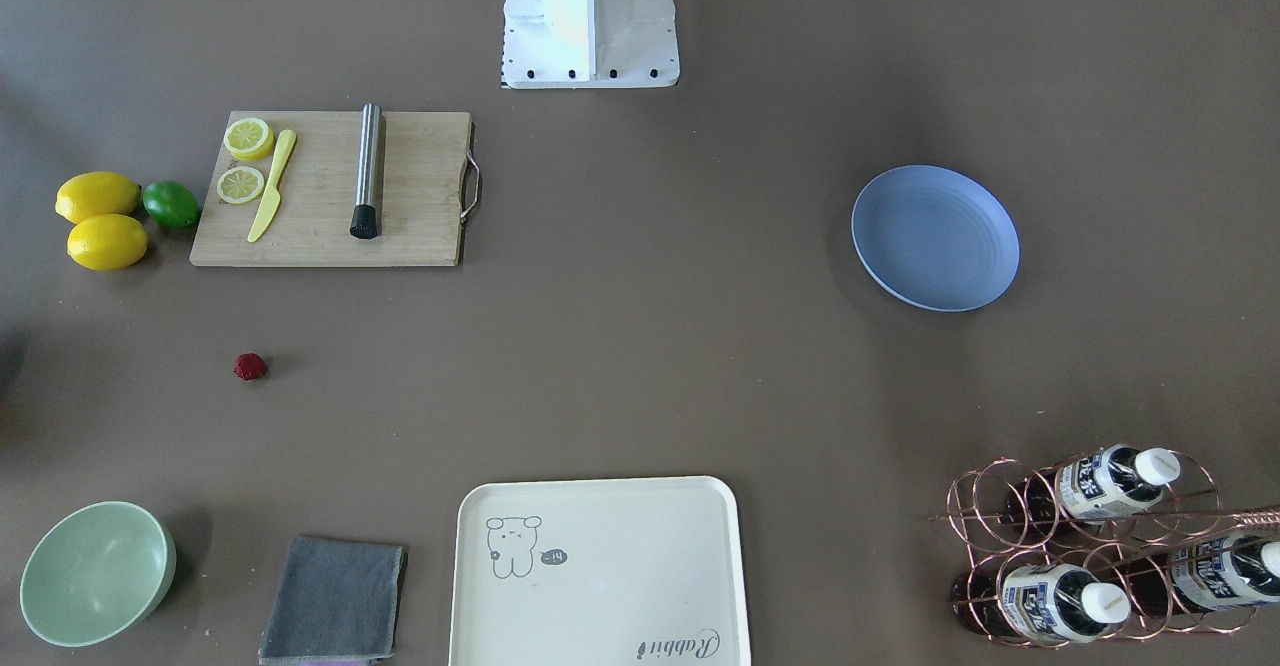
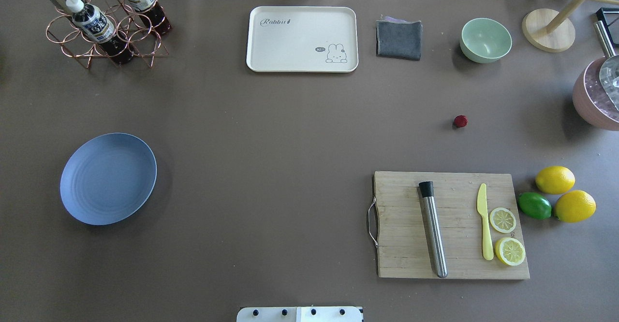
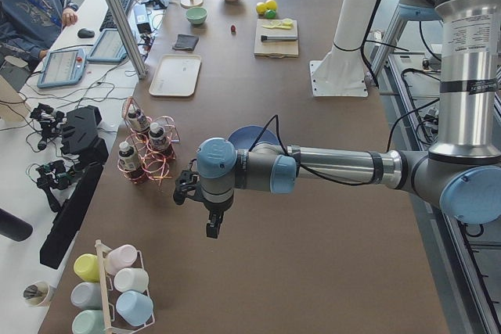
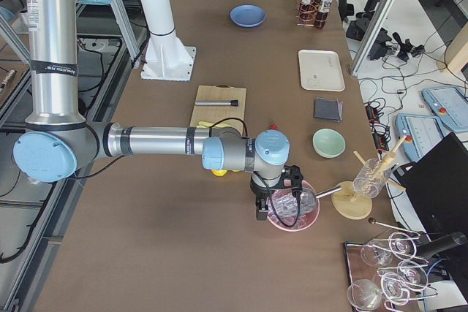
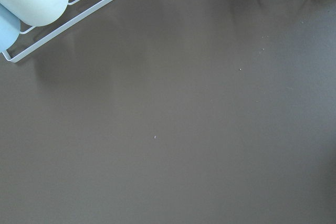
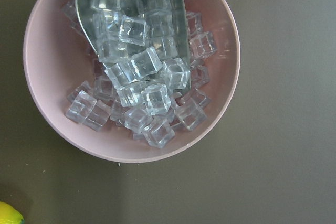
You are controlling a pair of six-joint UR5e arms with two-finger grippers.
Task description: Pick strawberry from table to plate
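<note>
The strawberry (image 1: 250,366) (image 2: 460,121), small and dark red, lies alone on the brown table (image 2: 290,143) between the cutting board and the green bowl. The blue-lavender plate (image 1: 935,238) (image 2: 108,178) sits bare on the table's other half. Neither gripper appears in the overhead or front views. In the exterior left view my left gripper (image 3: 213,228) hangs over bare table near the bottle rack, in front of the plate (image 3: 246,137). In the exterior right view my right gripper (image 4: 261,213) hangs over a pink bowl of ice cubes (image 6: 131,66). I cannot tell whether either is open or shut.
A wooden cutting board (image 2: 449,225) carries a steel muddler, a yellow knife and lemon slices; two lemons and a lime (image 2: 534,205) lie beside it. A cream tray (image 2: 302,39), grey cloth (image 2: 399,39), green bowl (image 2: 485,40) and a copper bottle rack (image 2: 104,22) line the far edge. A person (image 3: 27,5) sits beyond the table.
</note>
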